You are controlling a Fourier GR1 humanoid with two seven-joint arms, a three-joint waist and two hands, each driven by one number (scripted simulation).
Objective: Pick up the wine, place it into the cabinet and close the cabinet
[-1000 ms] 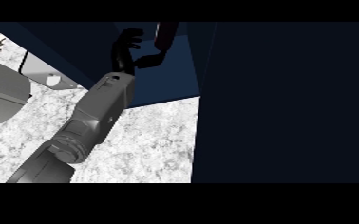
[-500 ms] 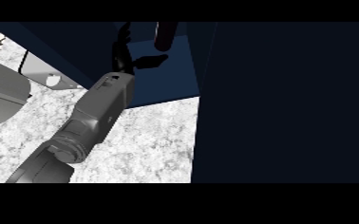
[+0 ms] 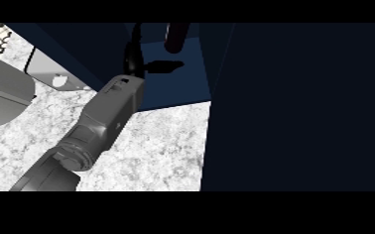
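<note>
**Left hand inside the open cabinet, wine standing at the back**

The grey left forearm (image 3: 110, 114) ran up from the lower left edge of the head view, across the speckled pale counter (image 3: 154, 153), and ended at the mouth of the dark blue cabinet (image 3: 179, 79). The black left hand (image 3: 135, 62) had crossed the cabinet's front edge and lay over its blue floor. Its fingers rose thin and dark along the left side of the opening, while another dark part of the hand (image 3: 162, 65) jutted sideways to the right over the floor. The hand looked spread rather than curled, and it held nothing that could be seen.

The wine (image 3: 176, 37) showed as a dark, upright shape at the top of the opening, deep in the cabinet, a little to the right of the hand. A strip of blue floor lay between the two, so they were apart, not touching.

The cabinet's open space was narrow. On the left it was bounded by a dark wall that slanted down toward the counter; on the right a broad dark panel (image 3: 293, 109), seemingly the cabinet door, filled the whole right side of the view and cut a straight edge down across the counter. The bare counter in front of the cabinet lay between the forearm and that panel. At the far left a grey rounded object (image 3: 15, 91) met the view's edge. The right hand was not visible.
</note>
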